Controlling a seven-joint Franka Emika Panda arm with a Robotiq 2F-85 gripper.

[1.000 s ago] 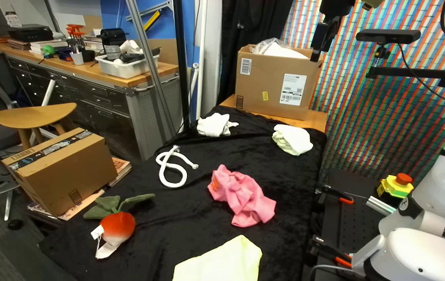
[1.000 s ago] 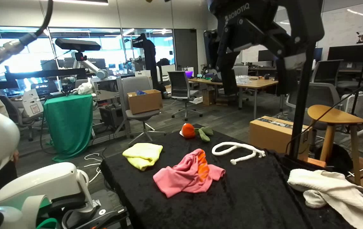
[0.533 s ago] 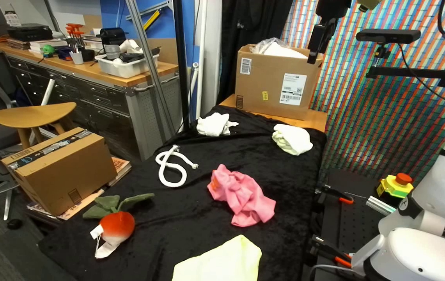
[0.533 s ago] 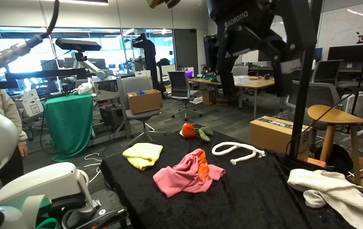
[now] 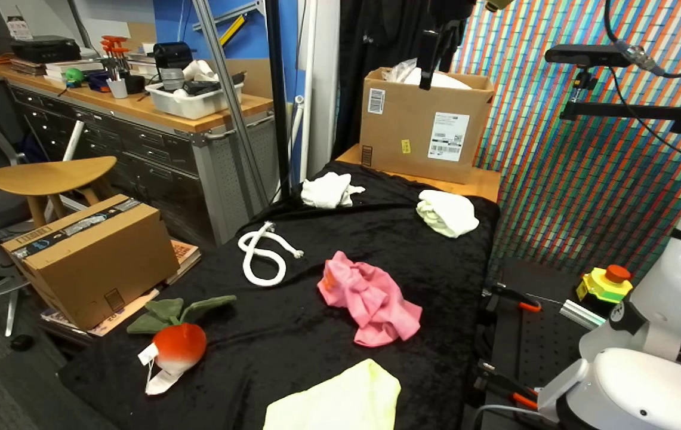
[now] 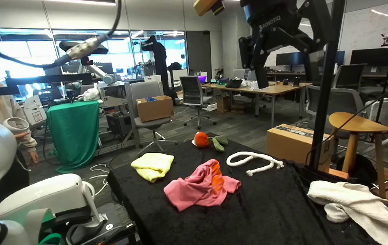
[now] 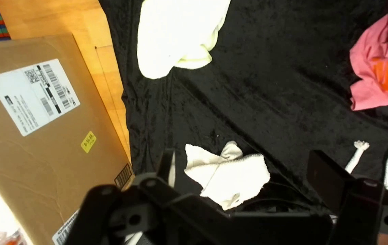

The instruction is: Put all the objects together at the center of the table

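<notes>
My gripper [image 6: 288, 80] is open and empty, high above the black-covered table [image 5: 435, 269]. In the wrist view its fingers [image 7: 243, 166] stand wide apart, with a crumpled white cloth [image 7: 236, 178] below between them. This cloth also lies at the far end in an exterior view [image 5: 328, 191]. A pale yellow-white cloth [image 5: 447, 214] lies near the far corner and shows in the wrist view [image 7: 176, 34]. A pink cloth [image 5: 373, 301] with an orange patch lies mid-table. A white rope [image 5: 262, 257], a red plush vegetable [image 5: 179, 346] with green leaves and a yellow cloth [image 5: 340, 403] lie around it.
A large cardboard box [image 5: 424, 128] stands beyond the table's far end, close to the gripper in the wrist view [image 7: 54, 136]. A black pole [image 6: 323, 85] rises beside the table. Another box [image 5: 95, 263] stands off the table's side. A person [image 6: 6, 129] stands in the background.
The gripper has moved left in an exterior view, across the large box, and away from the camera in an exterior view. It stays open. The table objects have not moved. A person has come further into view.
</notes>
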